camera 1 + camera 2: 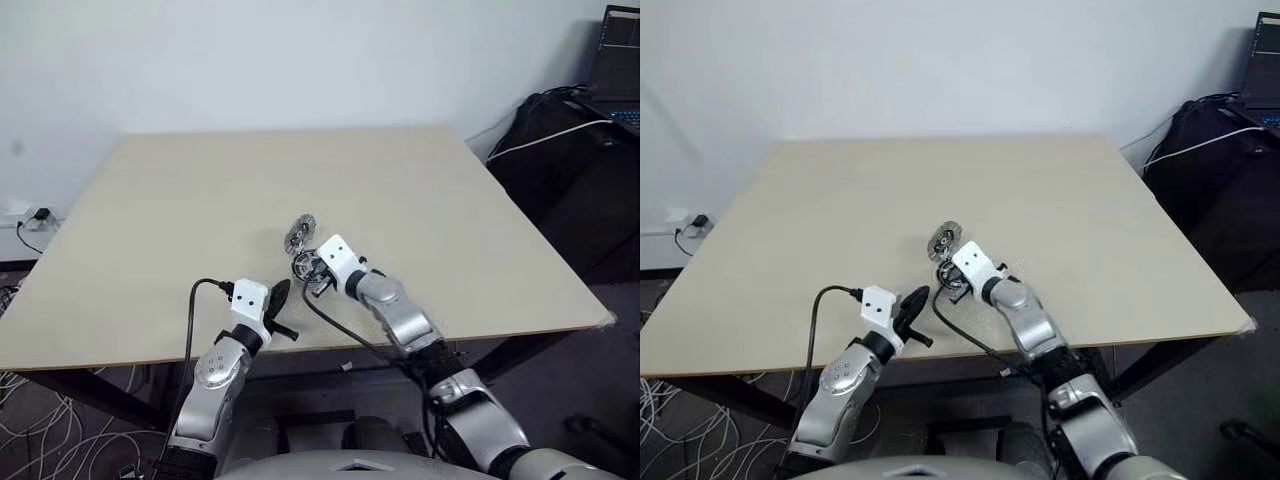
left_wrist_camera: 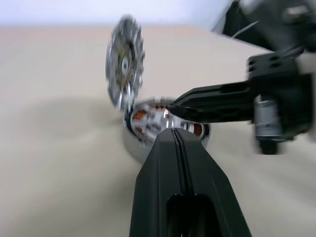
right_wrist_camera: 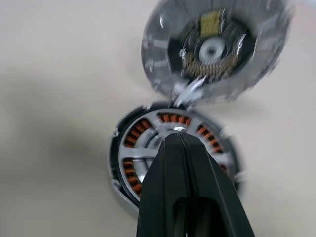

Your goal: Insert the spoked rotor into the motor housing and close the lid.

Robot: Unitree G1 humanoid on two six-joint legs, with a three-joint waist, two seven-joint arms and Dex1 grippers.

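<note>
Though blurred, lid (image 3: 215,49) tilted up beside motor housing (image 3: 143,143), rotor half hidden behind clenched right tool (image 3: 180,140)

Left gripper (image 1: 283,312) closed, held at the near edge of the table (image 1: 180,210). Right gripper (image 1: 308,268) closed, angled down, farther in over the table.

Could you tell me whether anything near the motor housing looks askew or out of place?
Yes: the lid stands open, tilted up on edge at the far rim of the motor housing instead of lying flat on it. Silver spokes show over the copper windings, so the spoked rotor seems seated.
</note>
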